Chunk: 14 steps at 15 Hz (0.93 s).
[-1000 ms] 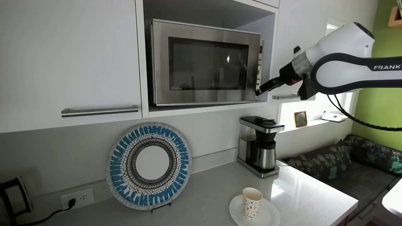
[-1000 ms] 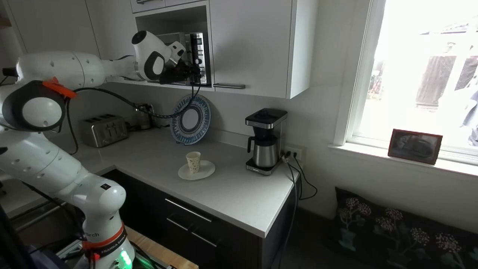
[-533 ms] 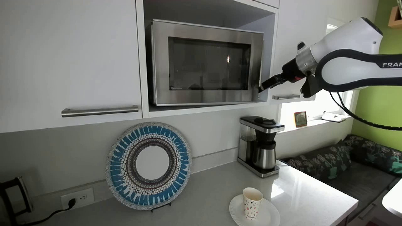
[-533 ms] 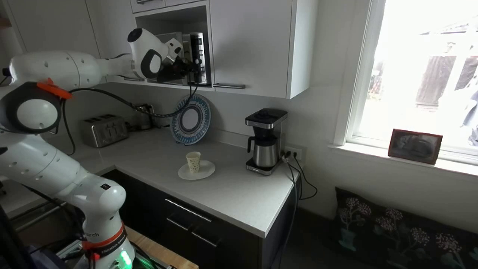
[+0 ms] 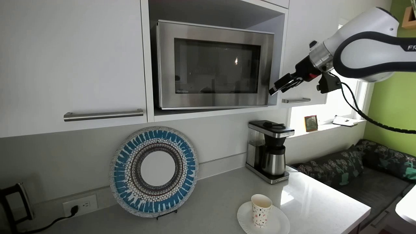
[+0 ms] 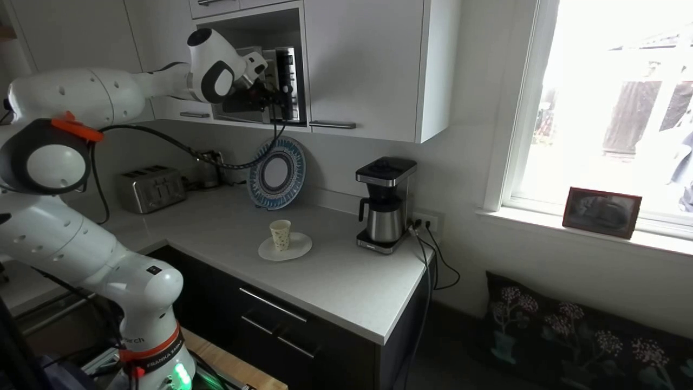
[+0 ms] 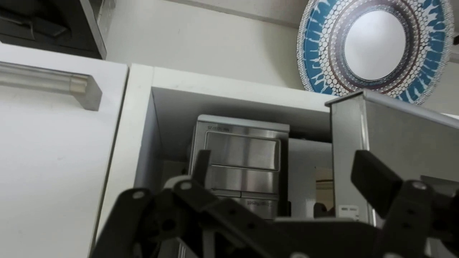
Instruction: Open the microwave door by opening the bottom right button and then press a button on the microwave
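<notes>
Now, gripper (image 7: 282,157): spread wide, pinching nothing; touching anything, we cannot tell.
Bottom right button (image 7: 244,148): near the gripper, mostly visible.
Stop/Reset button (image 7: 260,206): our gripper hides what lies past it.
Microwave door (image 7: 401,143): ajar, so we judge the opening step still under way; next, probably, we swing the door wider.
Microwave (image 5: 216,65): in its cabinet niche (image 5: 148,65).

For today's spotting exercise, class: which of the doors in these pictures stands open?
The microwave door, steel-framed with dark glass: the wrist view shows a gap between it and the control strip. The white cupboard doors look shut.
</notes>
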Available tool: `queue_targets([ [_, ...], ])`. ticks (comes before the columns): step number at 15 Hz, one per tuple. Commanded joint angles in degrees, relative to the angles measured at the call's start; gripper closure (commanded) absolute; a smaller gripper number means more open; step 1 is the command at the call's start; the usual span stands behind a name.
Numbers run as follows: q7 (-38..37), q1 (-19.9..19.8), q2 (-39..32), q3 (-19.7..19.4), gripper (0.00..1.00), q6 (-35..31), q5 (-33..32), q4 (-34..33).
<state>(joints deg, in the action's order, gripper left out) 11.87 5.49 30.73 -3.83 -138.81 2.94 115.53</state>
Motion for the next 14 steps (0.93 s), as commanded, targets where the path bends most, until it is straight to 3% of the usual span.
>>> queue_targets([
  [1, 1.3, 2.4, -0.6, -1.7, 0.0, 8.1, 4.8, -3.9],
  [10, 11.9, 7.4, -1.4, -6.6, 0.0, 19.4, 20.0, -7.6],
  [14, 14.8, 7.4, -1.1, -6.8, 0.0, 27.0, 23.0, -10.2],
])
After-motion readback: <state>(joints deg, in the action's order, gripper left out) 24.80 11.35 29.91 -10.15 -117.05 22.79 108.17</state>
